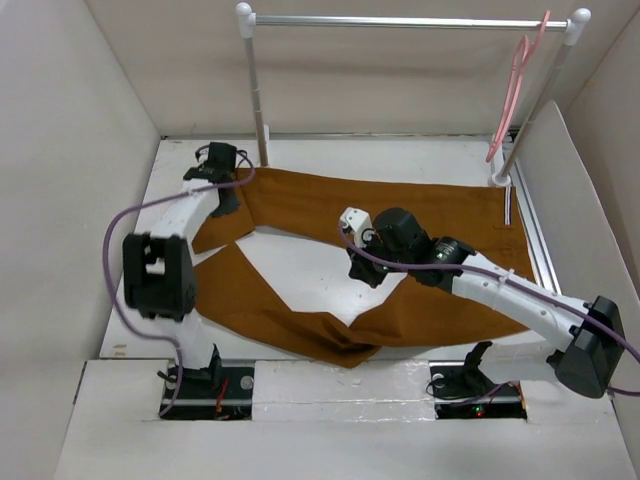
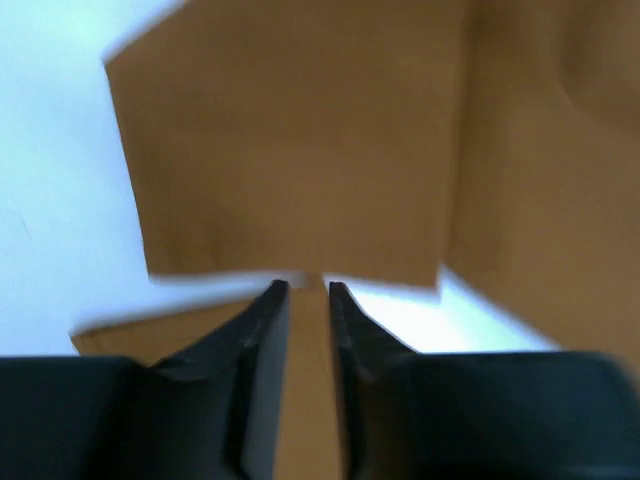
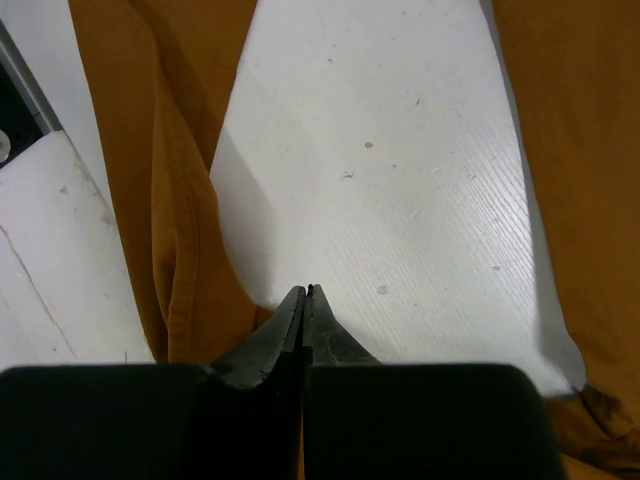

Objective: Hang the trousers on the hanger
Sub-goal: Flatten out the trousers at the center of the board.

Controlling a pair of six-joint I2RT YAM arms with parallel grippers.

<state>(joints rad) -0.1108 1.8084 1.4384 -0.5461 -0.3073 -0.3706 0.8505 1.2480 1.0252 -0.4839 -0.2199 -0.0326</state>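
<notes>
The rust-brown trousers (image 1: 400, 205) lie flat on the white table (image 1: 300, 262), waist at the right and the two legs spread toward the left. The pink hanger (image 1: 515, 90) hangs by its hook at the right end of the rail. My left gripper (image 1: 224, 200) is at the end of the far leg at the back left. In the blurred left wrist view its jaws (image 2: 309, 290) are nearly closed with brown cloth (image 2: 300, 150) below them. My right gripper (image 1: 362, 272) is shut and empty (image 3: 306, 290) over bare table between the legs, with cloth (image 3: 170, 230) just to its left.
A silver rail (image 1: 410, 20) on two white posts spans the back of the table. White walls enclose the table at the left, back and right. A metal strip (image 1: 540, 250) runs along the right edge.
</notes>
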